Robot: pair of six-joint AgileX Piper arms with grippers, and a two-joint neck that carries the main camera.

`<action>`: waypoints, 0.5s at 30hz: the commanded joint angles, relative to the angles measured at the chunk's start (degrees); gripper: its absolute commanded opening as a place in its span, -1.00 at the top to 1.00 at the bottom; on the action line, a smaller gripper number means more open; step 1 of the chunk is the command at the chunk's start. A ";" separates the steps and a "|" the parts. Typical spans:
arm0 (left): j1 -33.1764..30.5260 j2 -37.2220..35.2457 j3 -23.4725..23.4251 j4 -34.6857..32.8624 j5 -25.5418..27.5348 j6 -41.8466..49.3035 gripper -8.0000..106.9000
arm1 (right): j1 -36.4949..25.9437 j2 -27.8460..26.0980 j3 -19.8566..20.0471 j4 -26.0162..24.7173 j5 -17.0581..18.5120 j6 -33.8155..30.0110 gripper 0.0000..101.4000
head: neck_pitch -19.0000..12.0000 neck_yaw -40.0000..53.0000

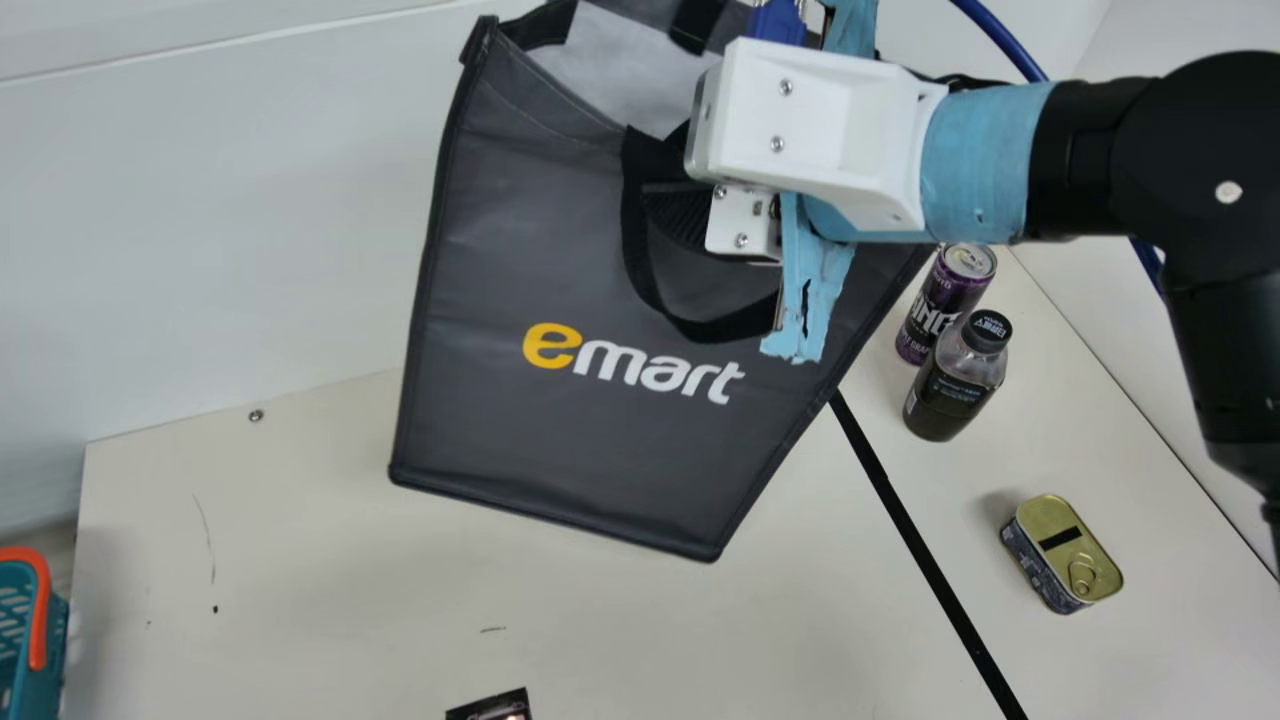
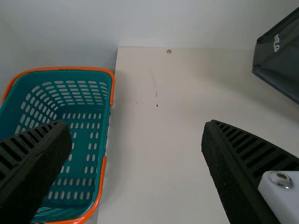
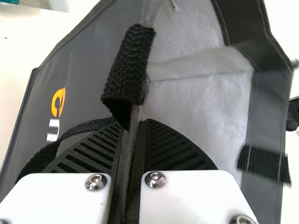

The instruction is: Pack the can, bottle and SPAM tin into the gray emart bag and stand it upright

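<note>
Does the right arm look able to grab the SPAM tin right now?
Probably not: its gripper is closed on the wall of the gray emart bag. Nothing covers the SPAM tin on the table, though, so it might manage once the bag is released.

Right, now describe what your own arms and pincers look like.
The right arm is black and jointed, with light-blue wrapping and a blue cable behind it. Its pincer has a white housing, silver screws and rounded black ribbed fingers. The left pincer has black ribbed fingers too, plus a white part with a silver screw.
</note>
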 commanded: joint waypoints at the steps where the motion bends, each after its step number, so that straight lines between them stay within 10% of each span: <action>1: 0.00 0.00 0.00 0.00 0.00 0.00 -0.71 | 0.48 -0.72 0.57 -0.40 -0.07 0.28 1.00 | -1.30 -0.05; 15: 0.00 0.00 0.00 0.00 0.00 0.00 -0.71 | 3.95 -6.17 7.36 -2.95 -0.07 1.63 1.00 | -1.30 -0.05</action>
